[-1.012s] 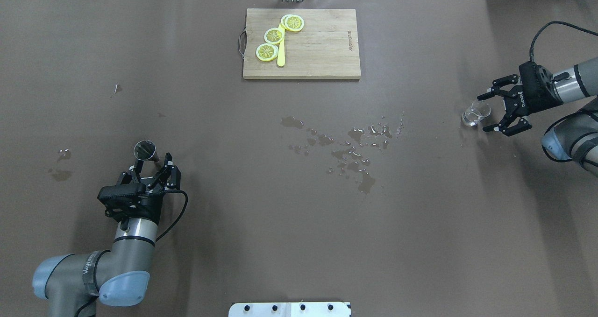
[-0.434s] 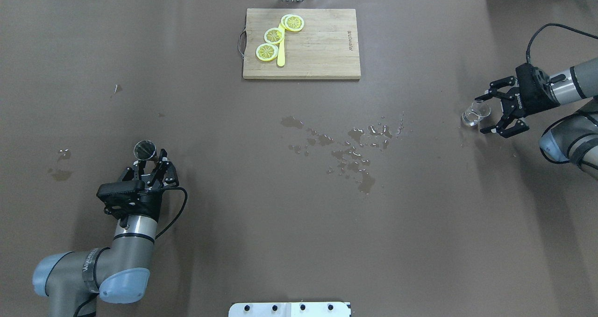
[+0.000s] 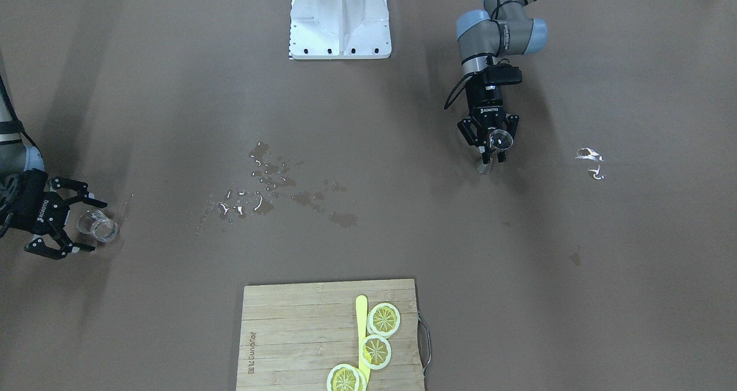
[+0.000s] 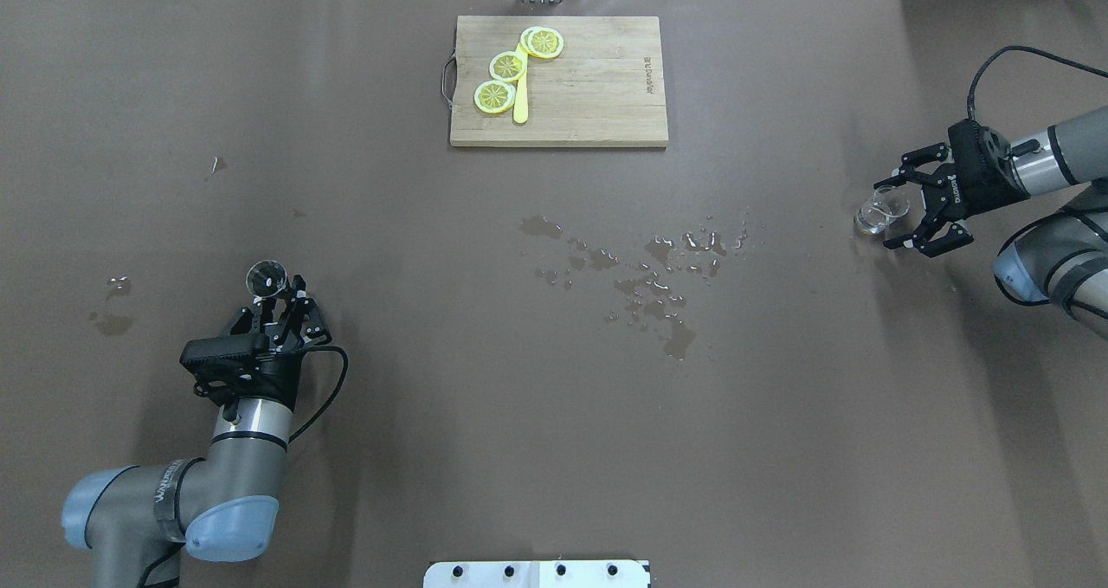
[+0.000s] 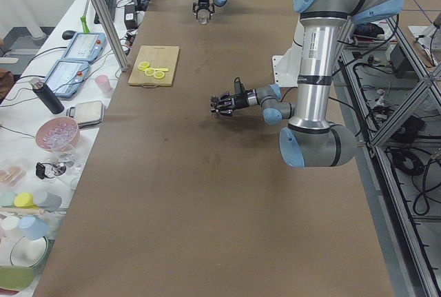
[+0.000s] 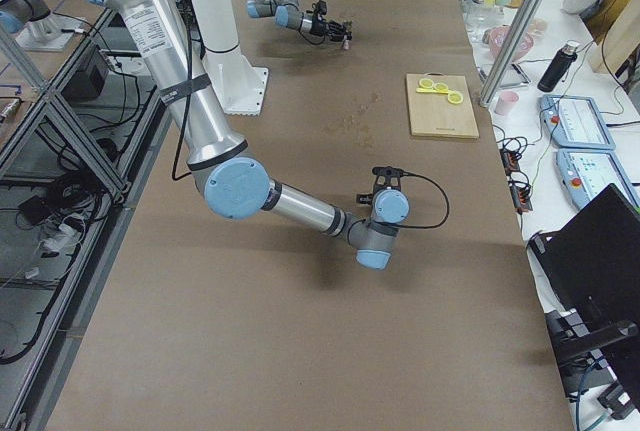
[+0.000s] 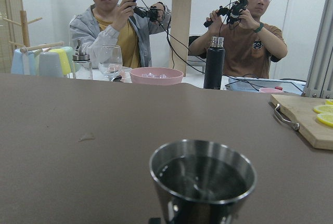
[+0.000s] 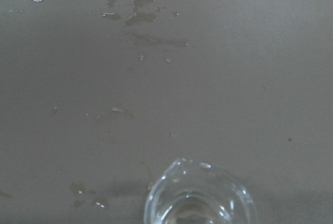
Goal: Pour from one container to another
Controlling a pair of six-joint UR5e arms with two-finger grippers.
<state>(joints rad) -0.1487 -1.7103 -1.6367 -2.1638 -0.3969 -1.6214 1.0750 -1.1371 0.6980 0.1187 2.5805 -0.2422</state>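
near the left edge of the table [image 4: 433, 449] we see the left gripper [image 4: 279, 298], its jaws closing around a small metal cup [image 4: 267, 278] that stands upright. spilled water [image 4: 658, 285] spots the middle of the table. at the far edge, lemon slices [image 4: 508, 66] lie on a wooden cutting board [image 4: 589, 86]. by the right edge the right gripper [image 4: 890, 213] spreads its jaws wide, one on each side of a clear glass [image 4: 881, 209] standing upright on the table.
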